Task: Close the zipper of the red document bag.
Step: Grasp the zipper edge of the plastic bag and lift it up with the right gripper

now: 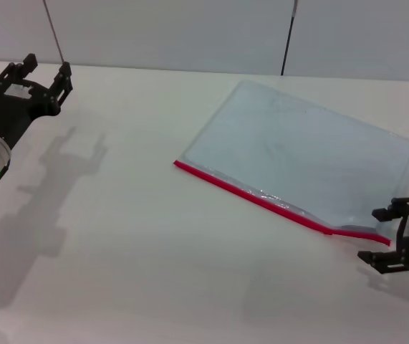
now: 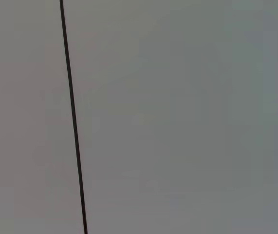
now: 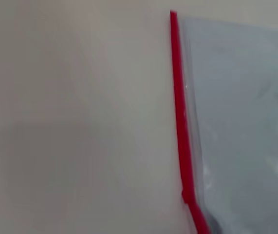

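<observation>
Your right gripper (image 1: 390, 240) hovered low over the white table (image 1: 154, 236), its fingers spread apart and holding nothing, just beside the near right corner of the red document bag (image 1: 304, 154). The bag lay flat and skewed on the table's right half, its long red-trimmed edge facing you. The zipper (image 1: 251, 196) ran along that edge from the left corner toward the gripper; near its right end the strip kinked and the bag's mouth gaped a little. In your right wrist view the zipper (image 3: 180, 112) showed as a straight red line with a slight bend at one end. Your left gripper (image 1: 38, 75) sat far off at the table's back left, fingers parted and empty, well apart from the bag.
</observation>
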Tool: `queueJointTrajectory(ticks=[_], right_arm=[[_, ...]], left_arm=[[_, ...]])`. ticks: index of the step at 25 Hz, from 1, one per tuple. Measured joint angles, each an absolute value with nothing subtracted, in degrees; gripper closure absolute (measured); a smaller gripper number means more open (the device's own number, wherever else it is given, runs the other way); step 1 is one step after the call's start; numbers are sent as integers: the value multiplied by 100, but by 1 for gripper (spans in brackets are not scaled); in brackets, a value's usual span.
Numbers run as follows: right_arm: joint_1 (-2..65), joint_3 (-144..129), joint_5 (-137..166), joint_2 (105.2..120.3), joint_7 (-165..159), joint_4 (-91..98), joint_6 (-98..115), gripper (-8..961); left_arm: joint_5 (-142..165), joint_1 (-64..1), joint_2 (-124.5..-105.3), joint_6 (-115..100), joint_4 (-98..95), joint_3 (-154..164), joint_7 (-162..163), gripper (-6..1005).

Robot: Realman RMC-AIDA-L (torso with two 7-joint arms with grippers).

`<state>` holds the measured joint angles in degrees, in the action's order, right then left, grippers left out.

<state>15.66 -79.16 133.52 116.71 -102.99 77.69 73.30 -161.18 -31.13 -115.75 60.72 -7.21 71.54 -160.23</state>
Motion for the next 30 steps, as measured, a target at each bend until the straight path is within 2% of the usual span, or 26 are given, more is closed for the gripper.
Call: queueJointTrajectory(ticks=[30], right_arm=[[1787,-8408,13896,11666,-10614,7399,6388,191]], left_arm=[[-16119,-3141,-11584,6074,-730,7154,-16078,383]])
